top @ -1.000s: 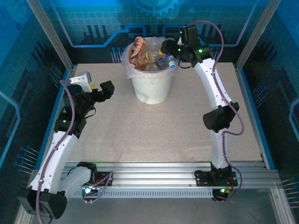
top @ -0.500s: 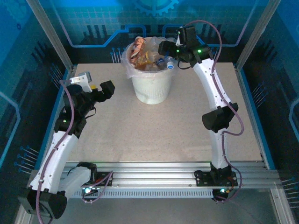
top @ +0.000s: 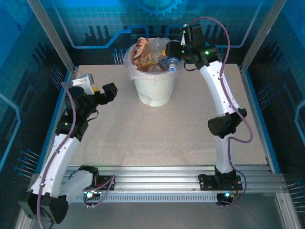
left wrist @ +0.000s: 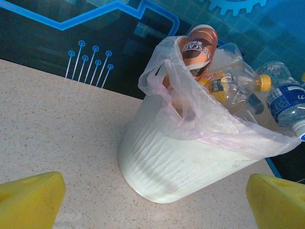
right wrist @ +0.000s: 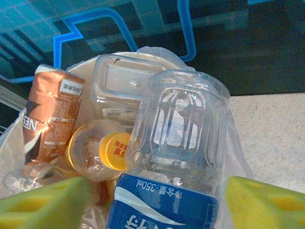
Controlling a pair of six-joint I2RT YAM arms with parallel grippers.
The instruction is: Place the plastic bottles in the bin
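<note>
The bin (top: 152, 90) is a white bucket lined with a thin bag, standing at the back middle of the table and heaped with plastic bottles. My right gripper (top: 171, 49) hovers over its right rim. It is open, with a yellow fingertip on each side of a clear blue-labelled bottle (right wrist: 176, 143) and a small gap to each. That bottle (top: 169, 65) lies on top of the heap. A brown-labelled bottle (right wrist: 50, 117) and a yellow-capped one (right wrist: 114, 150) lie beside it. My left gripper (top: 102, 90) is open to the left of the bin (left wrist: 181, 157), holding nothing.
Blue enclosure panels and aluminium posts (top: 52, 38) close in the table on the back and sides. The bin's loose bag (left wrist: 162, 76) flares over the rim. Bare speckled tabletop (top: 157, 138) lies between the bin and the arm bases.
My right gripper has shifted a little over the bin's right rim. The blue-labelled bottle has settled onto the heap. The left arm has not moved.
</note>
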